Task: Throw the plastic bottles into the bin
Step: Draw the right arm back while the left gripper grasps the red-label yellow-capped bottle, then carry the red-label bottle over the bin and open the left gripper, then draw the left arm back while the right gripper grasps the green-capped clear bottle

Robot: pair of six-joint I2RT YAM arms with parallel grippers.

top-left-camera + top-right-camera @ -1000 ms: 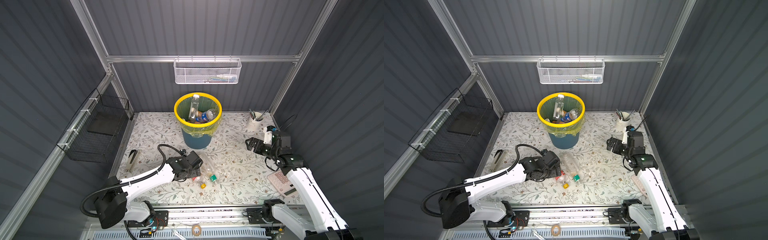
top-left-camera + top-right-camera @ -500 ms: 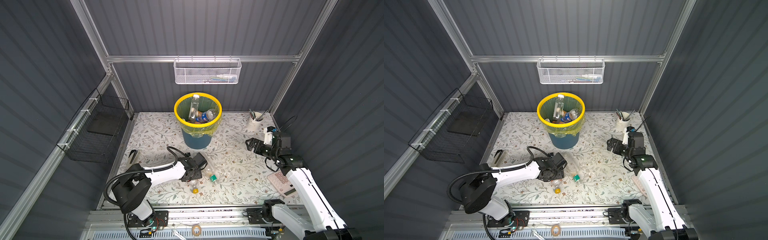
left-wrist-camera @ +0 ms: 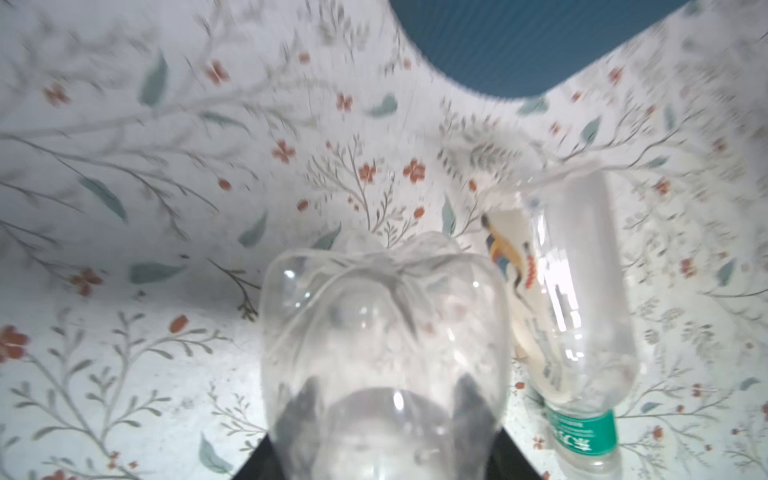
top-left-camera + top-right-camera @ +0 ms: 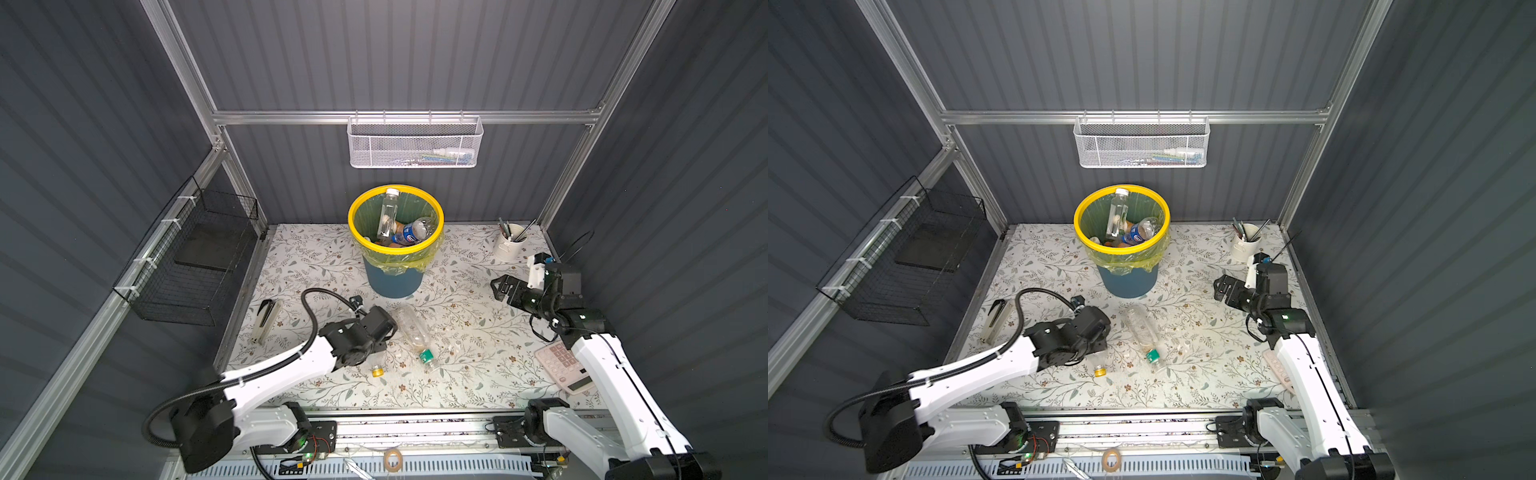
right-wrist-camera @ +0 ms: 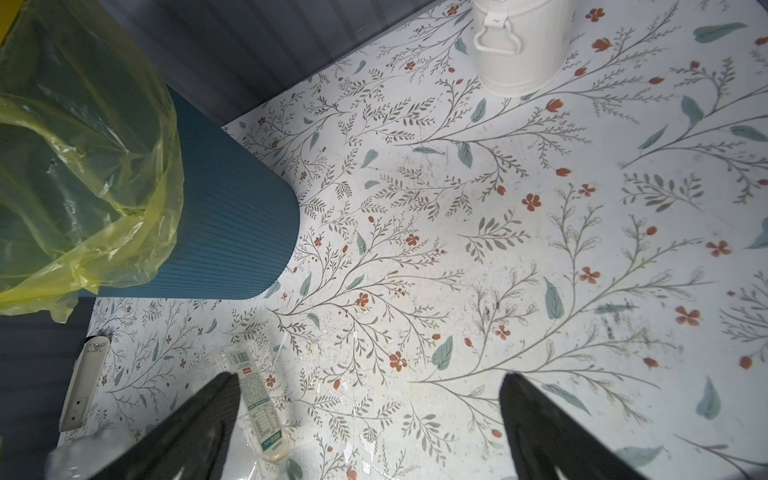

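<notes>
Your left gripper (image 4: 375, 347) reaches low over the flowered table (image 4: 478, 399), jaws closed in on a clear bottle with a yellow cap (image 4: 377, 370). In the left wrist view its two dark fingers (image 3: 305, 401) show through the bottle's sides, and the bottle's base points towards the bin (image 4: 392, 280). You cannot tell from these views whether that bottle is off the table. Just beside it, on its right in both top views, a second clear bottle with a green band (image 4: 1144, 328) lies on its side, unheld, its neck end turned away from the bin. The bin is blue with a yellow rim and a yellow-green liner and stands at the back middle of the table. It already holds several bottles, among them a clear one with a white cap (image 4: 387, 214) leaning against the inner wall and a blue-labelled one (image 4: 409, 235) next to it. Your right gripper (image 4: 500, 286) hangs over the right side of the table, well apart from both loose bottles, jaws spread wide with nothing between them. A white pen cup (image 4: 509, 249) stands near it in the back right corner. A calculator (image 4: 561, 370) lies by the right arm towards the front. A white mesh basket (image 4: 415, 145) hangs on the back wall.
</notes>
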